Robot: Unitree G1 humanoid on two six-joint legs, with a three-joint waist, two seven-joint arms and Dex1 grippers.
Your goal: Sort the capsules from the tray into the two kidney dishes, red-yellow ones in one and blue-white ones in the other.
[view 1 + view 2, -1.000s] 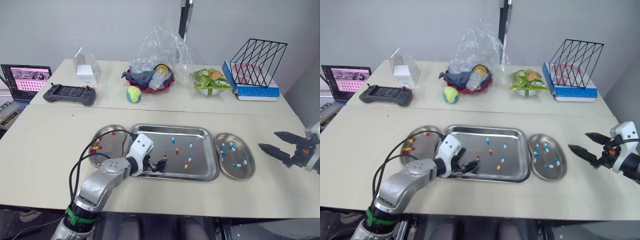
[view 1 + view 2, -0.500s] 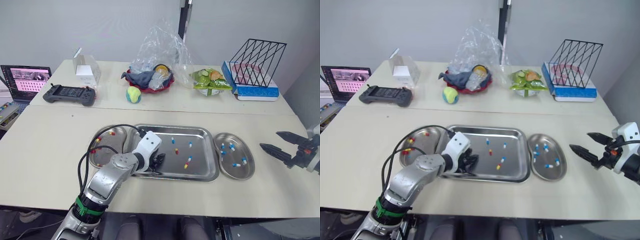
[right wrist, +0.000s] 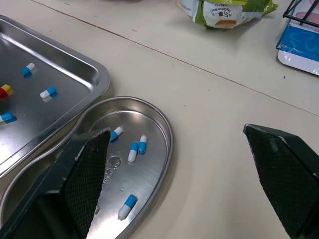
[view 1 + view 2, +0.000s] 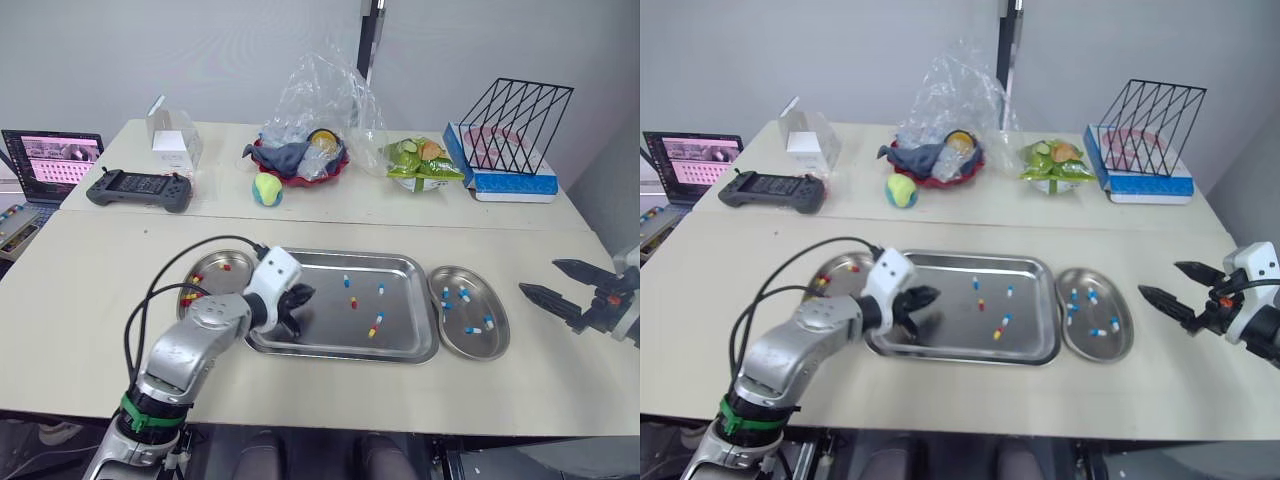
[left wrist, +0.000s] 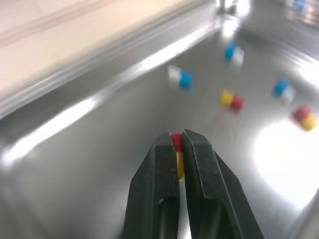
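I hold the left gripper [image 5: 178, 137] clamped on a red-yellow capsule [image 5: 177, 149] over the left end of the tray [image 4: 405, 262]. The left kidney dish [image 4: 205, 260], which holds the red-yellow ones, lies just beside it on its left. The right gripper [image 4: 538, 278] hangs open, well apart.

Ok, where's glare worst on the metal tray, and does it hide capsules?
Left wrist view: a glare patch washes the tray floor, loose capsules beside it readable; the red-yellow capsule in the left claw is glare-free. Left eye view: the tray shines softly.
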